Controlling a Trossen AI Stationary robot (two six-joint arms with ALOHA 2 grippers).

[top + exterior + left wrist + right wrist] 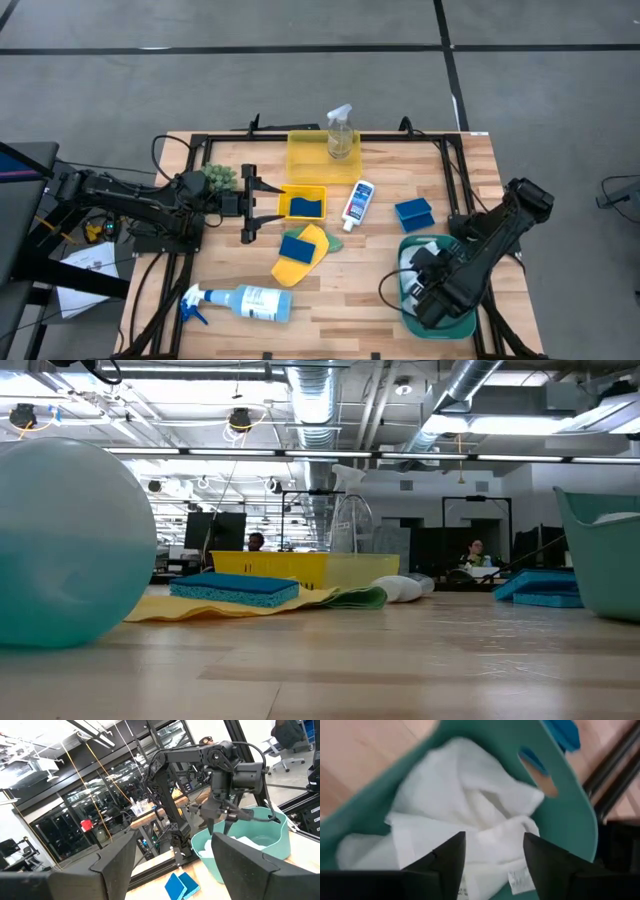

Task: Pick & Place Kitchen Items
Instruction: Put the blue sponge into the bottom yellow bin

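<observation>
My right gripper (pixel 492 847) hangs open, pointing down over the teal bin (pixel 470 322), just above a crumpled white cloth (pixel 470 815) that lies in the bin. My left gripper (pixel 262 205) waits open at the table's left, level, beside the small yellow tray (pixel 303 190) that holds a blue sponge. A clear spray bottle (pixel 340 130) stands in the big yellow tray (pixel 300 160). A blue-white spray bottle (pixel 245 302) lies on its side near the front edge. A blue sponge (pixel 296 246) rests on a yellow cloth (pixel 290 270), beside a green cloth (pixel 336 243).
A small white bottle (pixel 358 204) lies mid-table and another blue sponge (pixel 413 212) lies just beyond the bin. A small green plant (pixel 220 178) sits by the left arm. Bare wood shows between the bottle and the bin.
</observation>
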